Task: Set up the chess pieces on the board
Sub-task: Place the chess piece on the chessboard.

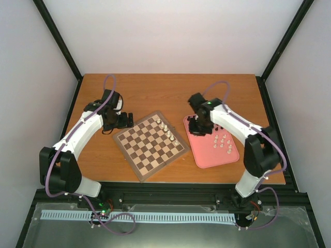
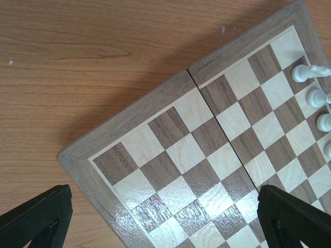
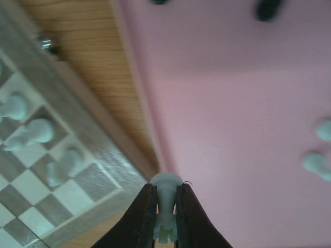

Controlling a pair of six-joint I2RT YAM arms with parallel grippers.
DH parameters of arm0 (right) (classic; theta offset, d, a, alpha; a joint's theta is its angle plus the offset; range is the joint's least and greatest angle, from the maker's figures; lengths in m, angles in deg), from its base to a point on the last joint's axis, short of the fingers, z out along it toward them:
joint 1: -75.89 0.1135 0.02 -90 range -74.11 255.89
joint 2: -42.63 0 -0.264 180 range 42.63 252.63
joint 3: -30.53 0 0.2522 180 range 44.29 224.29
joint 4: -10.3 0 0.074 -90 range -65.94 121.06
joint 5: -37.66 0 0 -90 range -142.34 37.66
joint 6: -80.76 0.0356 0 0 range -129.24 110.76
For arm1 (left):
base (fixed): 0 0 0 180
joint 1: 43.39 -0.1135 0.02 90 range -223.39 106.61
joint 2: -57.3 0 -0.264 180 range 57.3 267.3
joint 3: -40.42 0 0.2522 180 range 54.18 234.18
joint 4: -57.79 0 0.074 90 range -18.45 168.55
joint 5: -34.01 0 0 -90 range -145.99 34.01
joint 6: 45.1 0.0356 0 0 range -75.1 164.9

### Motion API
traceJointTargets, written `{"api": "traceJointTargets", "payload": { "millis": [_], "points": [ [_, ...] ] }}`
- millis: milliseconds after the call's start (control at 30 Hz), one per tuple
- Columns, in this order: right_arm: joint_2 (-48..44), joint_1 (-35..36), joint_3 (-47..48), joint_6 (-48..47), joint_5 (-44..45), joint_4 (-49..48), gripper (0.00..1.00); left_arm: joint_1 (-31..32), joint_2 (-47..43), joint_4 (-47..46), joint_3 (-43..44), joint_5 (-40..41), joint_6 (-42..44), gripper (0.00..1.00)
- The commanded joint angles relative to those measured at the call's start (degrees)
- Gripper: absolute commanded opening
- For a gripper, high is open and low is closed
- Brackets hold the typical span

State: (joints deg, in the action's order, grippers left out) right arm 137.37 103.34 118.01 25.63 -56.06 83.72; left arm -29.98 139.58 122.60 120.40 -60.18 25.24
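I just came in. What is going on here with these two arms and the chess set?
Two robot arms are setting up a chess set. The right pincer is shut on one white piece, over the pink tray, near its edge that faces the board. Several more white pieces wait on the tray. A row of white pieces already stands along the board's right side. The left pincer hangs open near the board's left corner and holds nothing.

Board [image 1: 147,150] left half open; white pieces [image 1: 168,133] line edge facing tray [image 1: 205,153]; gaps between seem tight.
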Motion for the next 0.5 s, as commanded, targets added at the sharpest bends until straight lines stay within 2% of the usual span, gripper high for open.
{"api": "traceJointTargets", "payload": {
  "millis": [0, 233, 467],
  "points": [
    [6.50, 5.49, 6.02, -3.34, 0.16, -0.05, 0.06, 0.30, -0.26, 0.36, 1.71, 0.07, 0.72, 1.00],
    [10.63, 10.80, 7.36, -6.04, -0.41, -0.41, 0.05, 0.30, -0.24, 0.04, 1.42, 0.45, 0.84, 1.00],
    [11.81, 12.73, 6.36, -8.12, -1.64, -1.12, 0.06, 0.30, -0.15, -0.24, 0.87, 0.18, 0.75, 1.00]
  ]
}}
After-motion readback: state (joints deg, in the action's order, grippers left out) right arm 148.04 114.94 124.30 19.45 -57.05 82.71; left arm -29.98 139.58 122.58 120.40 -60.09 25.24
